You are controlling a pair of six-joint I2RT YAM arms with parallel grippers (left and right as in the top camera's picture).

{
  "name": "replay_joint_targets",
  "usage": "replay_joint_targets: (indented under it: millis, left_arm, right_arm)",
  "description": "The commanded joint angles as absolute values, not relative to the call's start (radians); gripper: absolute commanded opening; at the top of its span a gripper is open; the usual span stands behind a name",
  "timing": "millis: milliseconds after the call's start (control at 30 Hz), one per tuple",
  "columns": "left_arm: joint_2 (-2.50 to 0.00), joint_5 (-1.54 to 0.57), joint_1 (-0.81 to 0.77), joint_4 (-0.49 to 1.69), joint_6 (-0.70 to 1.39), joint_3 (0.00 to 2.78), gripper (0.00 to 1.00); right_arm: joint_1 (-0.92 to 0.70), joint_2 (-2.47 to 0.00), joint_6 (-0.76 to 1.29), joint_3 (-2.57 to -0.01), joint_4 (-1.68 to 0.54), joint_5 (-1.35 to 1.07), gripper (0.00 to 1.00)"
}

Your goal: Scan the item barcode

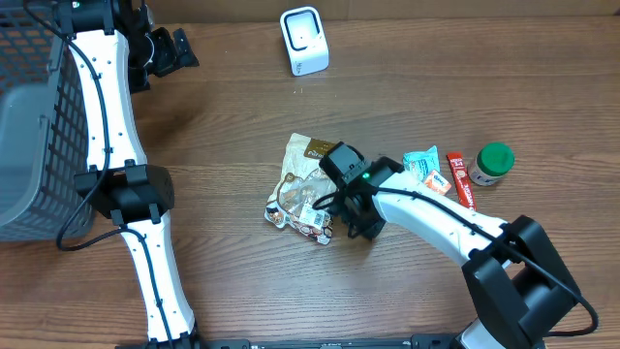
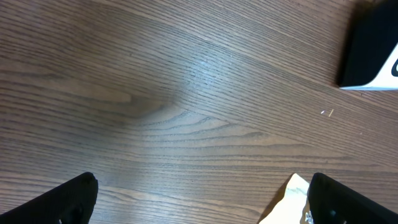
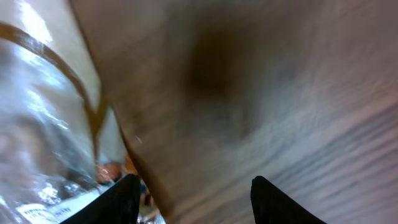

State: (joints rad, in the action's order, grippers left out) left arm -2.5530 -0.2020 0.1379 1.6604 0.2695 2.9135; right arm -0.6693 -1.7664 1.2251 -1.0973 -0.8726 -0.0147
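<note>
Right tool [image 1: 349,215]: low over the counter [image 1: 232,126], at the snack bag's edge on the side facing the right-hand counter edge. Its jaws stand part-way apart. In the blurred wrist view we see mostly bare wood between them, with the bag's rim just inside one finger [image 3: 121,200], so we judge nothing is held yet. Left tool [image 2: 202,180]: spread wide and empty, hanging over bare wood near the far left corner. The snack bag [image 1: 302,184] lies flat about mid-counter, a little toward the near edge. It is a crinkled pouch, part brown print and part clear glossy film. We judge it light, soft and slippery. It will likely sag and fold from a one-sided pinch, and the loose contents may shift. A white printed label [image 1: 310,221] sits at the bag's near corner. It may carry the barcode, though the print is too small to read. We would pinch the flat sealed rim away from that label, so the fingers do not cover it. The scanner [image 1: 303,41] stands by the far edge, well apart from the bag.
</note>
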Motion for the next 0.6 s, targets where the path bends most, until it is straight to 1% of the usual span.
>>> replay_joint_targets:
  millis: [0,67,200,467,533,567]
  left_arm:
    - [-2.546,-0.199,0.136,1.66,0.266,2.931,1.0]
    - [-2.546,-0.199,0.136,1.66,0.266,2.931,1.0]
    - [-2.546,-0.199,0.136,1.66,0.266,2.931,1.0]
    - [-2.546,-0.199,0.136,1.66,0.266,2.931,1.0]
    - [-2.546,-0.199,0.136,1.66,0.266,2.931,1.0]
    - [-2.546,-0.199,0.136,1.66,0.266,2.931,1.0]
  right_arm:
    - [-0.681,-1.769,1.339,-1.061,-0.809,-0.182,0.58]
    - [-0.691,-1.769,1.339,-1.047,-0.751,-0.208,0.57]
    - [-0.731,-1.77,1.34,-1.046,-0.63,-0.242,0.51]
    - [-0.846,-1.772,1.339,-1.046,-0.39,-0.26,0.51]
    - [-0.869,-1.772,1.339,-1.047,-0.362,-0.237,0.45]
    - [-0.875,-1.771,1.339,-1.047,-0.353,-0.219,0.44]
